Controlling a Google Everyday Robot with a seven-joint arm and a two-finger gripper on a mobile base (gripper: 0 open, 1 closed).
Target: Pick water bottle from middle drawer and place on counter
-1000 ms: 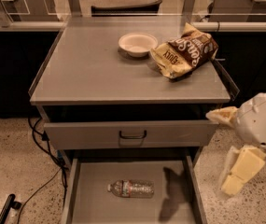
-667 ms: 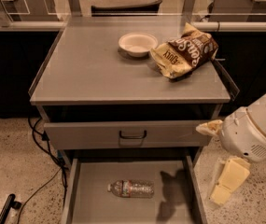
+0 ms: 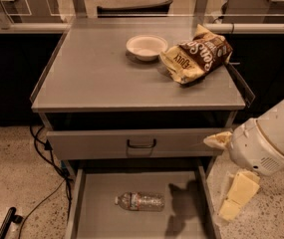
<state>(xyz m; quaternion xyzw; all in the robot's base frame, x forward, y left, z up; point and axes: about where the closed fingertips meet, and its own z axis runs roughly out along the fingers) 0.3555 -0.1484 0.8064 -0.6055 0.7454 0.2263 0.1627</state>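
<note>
The water bottle (image 3: 139, 201) lies on its side on the floor of the open middle drawer (image 3: 106, 220), cap to the left. The counter (image 3: 101, 78) is the grey cabinet top above it. My gripper (image 3: 217, 177) hangs at the right of the cabinet, beside the drawer's right wall and right of the bottle. It is open and empty, with one cream finger (image 3: 217, 140) up by the closed drawer front and the other finger (image 3: 238, 194) lower, outside the drawer. Its shadow falls on the drawer floor right of the bottle.
A white bowl (image 3: 146, 46) and a brown and yellow snack bag (image 3: 196, 56) sit at the back right of the counter. The closed upper drawer front with a dark handle (image 3: 141, 144) overhangs the open drawer. Cables (image 3: 47, 183) trail on the floor at left.
My arm and gripper have moved left toward the cabinet's right side and a little down. The bottle, bowl and bag have not moved.
</note>
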